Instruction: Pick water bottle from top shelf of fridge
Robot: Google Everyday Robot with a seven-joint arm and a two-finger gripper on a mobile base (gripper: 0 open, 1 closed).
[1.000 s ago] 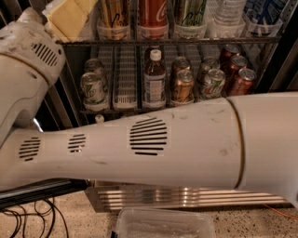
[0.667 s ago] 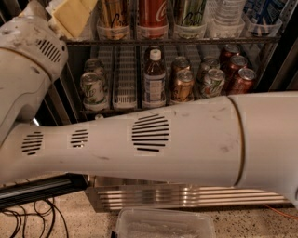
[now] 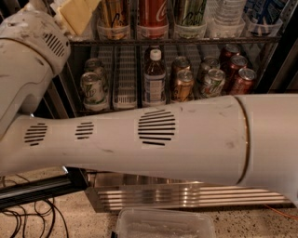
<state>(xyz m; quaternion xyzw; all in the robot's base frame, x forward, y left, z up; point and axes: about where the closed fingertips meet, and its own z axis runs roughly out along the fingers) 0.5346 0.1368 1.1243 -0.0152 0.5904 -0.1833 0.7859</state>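
Note:
The fridge [image 3: 186, 195] is open in front of me, its ribbed steel base grille below. The top shelf [image 3: 186, 41] is a dark wire rack along the top of the view, holding the lower parts of tall cans and bottles. The water bottle [image 3: 226, 11] is the clear ribbed one at the right of that row; its cap and label are cut off by the frame edge. My gripper [image 3: 77, 14] shows as a yellowish part at the top left, by the shelf's left end and far left of the bottle. My white arm [image 3: 153, 135] crosses the whole view.
The rack below holds short soda cans [image 3: 95, 88] and a brownish bottle with a white cap [image 3: 153, 76]. A clear plastic container [image 3: 163, 225] lies on the speckled floor at the bottom. Black cables [image 3: 28, 218] lie at the bottom left.
The gripper has edged slightly right and up at the top left. The arm has shifted a little with it. The shelf contents have not moved.

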